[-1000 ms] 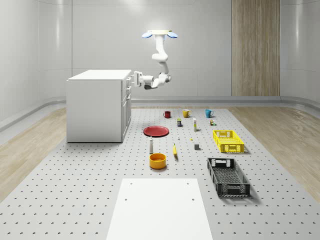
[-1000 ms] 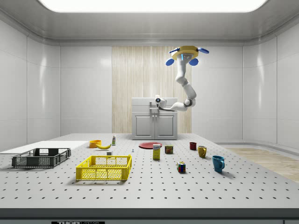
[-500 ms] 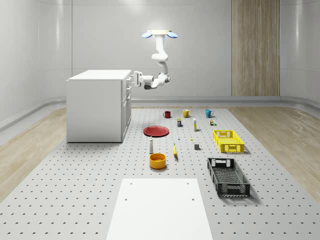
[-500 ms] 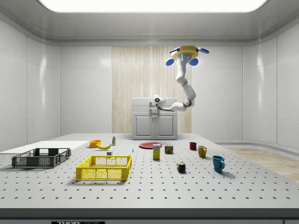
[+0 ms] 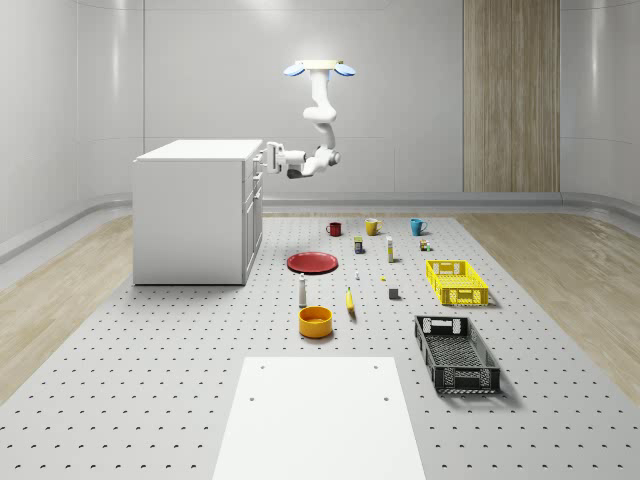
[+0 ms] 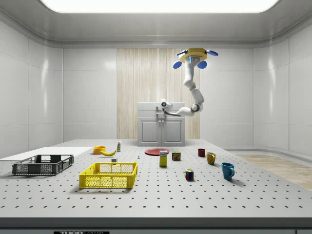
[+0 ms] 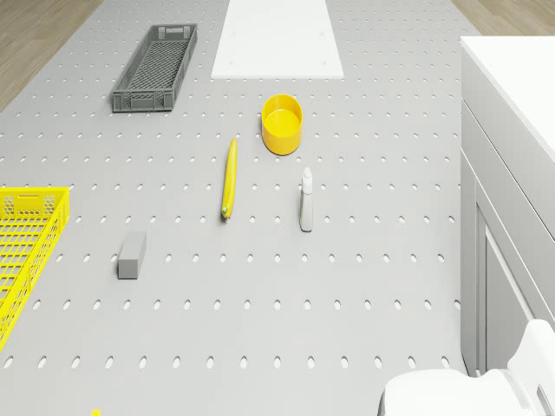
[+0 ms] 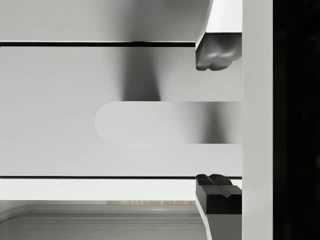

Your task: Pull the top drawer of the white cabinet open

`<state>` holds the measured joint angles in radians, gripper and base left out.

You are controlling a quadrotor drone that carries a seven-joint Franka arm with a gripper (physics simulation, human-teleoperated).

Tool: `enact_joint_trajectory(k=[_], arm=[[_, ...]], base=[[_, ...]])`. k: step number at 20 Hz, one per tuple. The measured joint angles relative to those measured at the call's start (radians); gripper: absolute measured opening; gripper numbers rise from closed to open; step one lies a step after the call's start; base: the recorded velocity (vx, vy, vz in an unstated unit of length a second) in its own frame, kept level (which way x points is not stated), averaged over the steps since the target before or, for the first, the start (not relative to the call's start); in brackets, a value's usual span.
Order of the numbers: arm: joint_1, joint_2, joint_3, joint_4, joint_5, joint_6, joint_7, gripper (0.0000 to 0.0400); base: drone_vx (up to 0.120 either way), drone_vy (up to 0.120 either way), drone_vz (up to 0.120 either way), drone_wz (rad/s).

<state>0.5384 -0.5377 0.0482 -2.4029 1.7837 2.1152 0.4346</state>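
Note:
The white cabinet [image 5: 190, 210] stands at the whole-scene view's left, its drawers facing right. The drone [image 5: 320, 68] hovers high, to the right of the cabinet's front, above the red plate's area. Its arm bends down and reaches sideways to the top drawer [image 5: 256, 163]. My gripper [image 5: 266, 157] is at that drawer's front. In the wrist view the drawer's rounded bar handle [image 8: 165, 122] runs between my fingers [image 8: 215, 55], and my gripper [image 8: 216, 121] is open, one finger on each side with gaps. The drawer looks flush with the cabinet [image 6: 162, 124].
On the perforated table in front of the cabinet lie a red plate [image 5: 312, 262], a white bottle [image 7: 306, 201], a banana [image 7: 229, 178], a yellow bowl [image 7: 282, 123] and mugs [image 5: 372, 226]. A yellow crate [image 5: 456, 282] and black crate [image 5: 456, 353] sit at the right.
The arm has edged the gripper slightly closer to the cabinet's front. The drone and the drawer look unmoved.

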Motion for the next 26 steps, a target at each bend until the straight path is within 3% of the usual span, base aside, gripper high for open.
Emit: enact_joint_trajectory(k=[3,6,11,26], arm=[[-0.006,0.007,0.012,0.006,0.008,0.003,-0.002,0.0289],[-0.013,0.011,0.022,0.009,0.014,0.002,-0.003,0.0192],[-0.025,0.013,0.034,0.011,0.019,-0.001,-0.003,0.013],[-0.064,-0.023,0.023,-0.019,-0.013,-0.046,0.016,0.0121]], base=[[0.0,0.0,0.0,0.0],[0.0,0.0,0.0,0.0],[0.0,0.0,0.0,0.0],[0.0,0.0,0.0,0.0]])
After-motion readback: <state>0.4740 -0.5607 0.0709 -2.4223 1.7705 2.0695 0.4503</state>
